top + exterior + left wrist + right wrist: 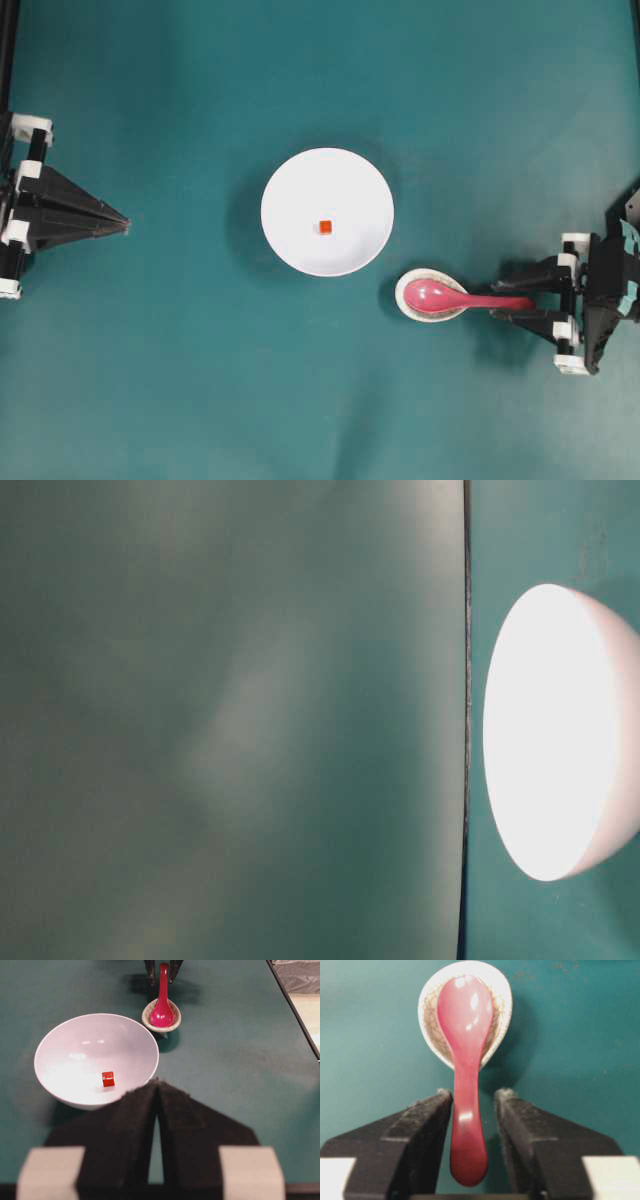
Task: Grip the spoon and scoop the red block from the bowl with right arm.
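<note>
Teal mat (200,400) covers the whole work surface; a pale strip of room shows past its edge at the upper right of the left wrist view.

Count: one white bowl (327,211) at frame centre, one red block (325,227) inside it, one pink spoon (465,298) lower right of the bowl, scoop resting in one speckled dish (405,300), handle pointing right.

Two grippers. Right gripper (473,1105): jaws straddle the spoon handle, left pad touching or nearly so, a gap on the right. Left gripper (122,221), far left: jaws together.
</note>
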Controlling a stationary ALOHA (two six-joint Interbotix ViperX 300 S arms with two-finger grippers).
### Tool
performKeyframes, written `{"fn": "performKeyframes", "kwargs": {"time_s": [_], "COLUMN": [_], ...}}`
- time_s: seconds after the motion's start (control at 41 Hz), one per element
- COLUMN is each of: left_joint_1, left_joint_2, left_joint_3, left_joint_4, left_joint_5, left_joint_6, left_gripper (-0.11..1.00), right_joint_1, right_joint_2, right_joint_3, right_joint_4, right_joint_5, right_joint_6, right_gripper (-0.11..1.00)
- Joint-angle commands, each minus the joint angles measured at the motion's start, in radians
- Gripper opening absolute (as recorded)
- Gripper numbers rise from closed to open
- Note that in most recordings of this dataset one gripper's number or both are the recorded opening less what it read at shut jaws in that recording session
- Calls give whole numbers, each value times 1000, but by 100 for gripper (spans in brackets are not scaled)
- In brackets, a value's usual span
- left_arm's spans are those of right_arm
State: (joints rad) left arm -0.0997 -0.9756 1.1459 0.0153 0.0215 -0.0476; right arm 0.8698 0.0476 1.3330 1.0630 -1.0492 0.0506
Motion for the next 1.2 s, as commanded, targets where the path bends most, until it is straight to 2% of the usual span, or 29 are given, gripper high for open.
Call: {"fn": "performKeyframes", "kwargs": {"time_s": [0.0, 0.439, 0.61, 0.781, 0.854, 1.025, 1.099, 1.172], "left_joint_1": [-3, -3, -3, -3, -3, -3, -3, -3], "left_joint_2": [8, 8, 8, 0, -2, -2, -3, -3], "left_joint_3": [-26, -26, -28, -29, -31, -32, -32, -32], "left_joint_4": [0, 0, 0, 0, 0, 0, 2, 0], "left_joint_5": [-8, -6, -6, -9, -11, -9, -11, -9], "left_joint_6": [0, 0, 0, 0, 0, 0, 0, 0], "left_gripper": [0, 0, 0, 0, 0, 0, 0, 0], "right_joint_1": [6, 6, 6, -5, -26, -129, -190, -282], "right_joint_2": [-5, -6, -23, -132, -190, -337, -396, -456], "right_joint_3": [-9, -14, -29, -71, -95, -164, -199, -252], "right_joint_4": [-2, -2, -2, -2, -2, -2, -2, -3], "right_joint_5": [-5, 0, -5, -11, -11, 44, 120, 249], "right_joint_6": [-3, -3, -3, -17, -38, -153, -216, -285], "right_gripper": [43, 24, 23, 23, 23, 23, 23, 23]}}
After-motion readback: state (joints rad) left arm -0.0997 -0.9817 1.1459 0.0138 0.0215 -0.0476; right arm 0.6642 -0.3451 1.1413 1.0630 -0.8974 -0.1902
